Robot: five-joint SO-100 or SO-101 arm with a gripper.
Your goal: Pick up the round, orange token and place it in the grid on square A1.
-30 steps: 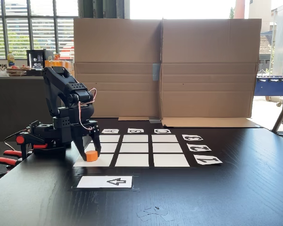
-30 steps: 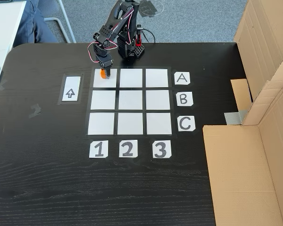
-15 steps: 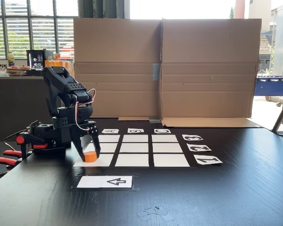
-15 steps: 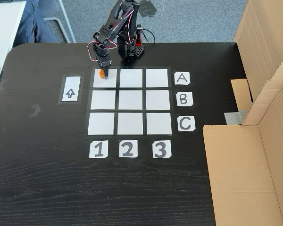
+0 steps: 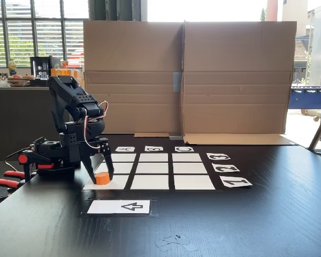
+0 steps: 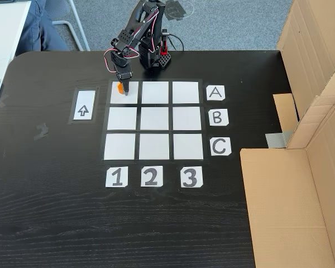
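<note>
The orange token [image 5: 102, 179] sits low on square A1 [image 5: 119, 183], the corner cell of the grid [image 5: 154, 168] nearest the black arm. From above, the token [image 6: 120, 88] lies at the left part of square A1 [image 6: 132, 96], in line with the A and 1 cards of the grid [image 6: 154, 119]. My gripper [image 5: 101, 178] points straight down with one finger on each side of the token and is opening. In the view from above, the gripper [image 6: 123, 87] hides part of the token.
A white arrow card [image 5: 119, 206] lies just outside the grid, beside A1 [image 6: 83, 105]. The arm's base [image 5: 53, 155] is clamped at the table edge. Tall cardboard walls [image 5: 187, 77] stand behind the grid. A person's leg [image 6: 39, 25] shows at a neighbouring desk.
The gripper has opened a little, with the token still within square A1. Nothing else moved.
</note>
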